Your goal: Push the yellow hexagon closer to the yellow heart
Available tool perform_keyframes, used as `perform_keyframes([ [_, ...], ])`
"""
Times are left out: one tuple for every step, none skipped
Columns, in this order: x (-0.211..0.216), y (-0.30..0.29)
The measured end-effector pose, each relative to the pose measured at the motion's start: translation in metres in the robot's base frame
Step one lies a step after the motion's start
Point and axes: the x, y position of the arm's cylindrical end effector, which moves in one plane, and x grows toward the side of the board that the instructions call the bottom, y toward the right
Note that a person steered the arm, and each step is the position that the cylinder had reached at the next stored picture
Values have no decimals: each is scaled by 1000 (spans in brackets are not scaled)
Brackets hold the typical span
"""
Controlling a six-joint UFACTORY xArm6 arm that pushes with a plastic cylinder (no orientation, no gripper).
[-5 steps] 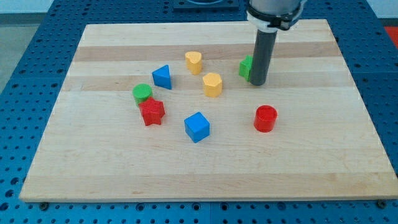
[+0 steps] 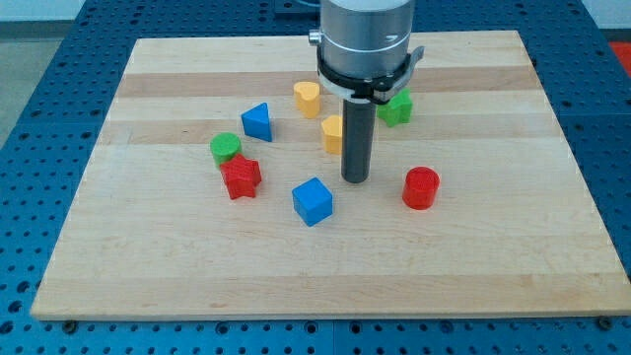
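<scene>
The yellow hexagon (image 2: 331, 133) sits near the board's middle, half hidden behind my rod. The yellow heart (image 2: 307, 99) lies just above and to its left, a small gap apart. My tip (image 2: 355, 180) rests on the board just below and right of the hexagon, between it and the red cylinder (image 2: 421, 187).
A green block (image 2: 398, 106) lies at the upper right of the rod. A blue triangle (image 2: 256, 121), green cylinder (image 2: 226, 148) and red star (image 2: 241, 177) sit at the left. A blue cube (image 2: 313, 200) lies below the hexagon. The wooden board (image 2: 315, 266) ends at a blue pegboard.
My rod has moved left and down, from beside the green block to just below and right of the yellow hexagon. The blocks have not visibly moved.
</scene>
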Motion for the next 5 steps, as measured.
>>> perform_keyframes([
  [-6, -1],
  [-35, -5],
  [-56, -6],
  [-56, -8],
  [-38, -14],
])
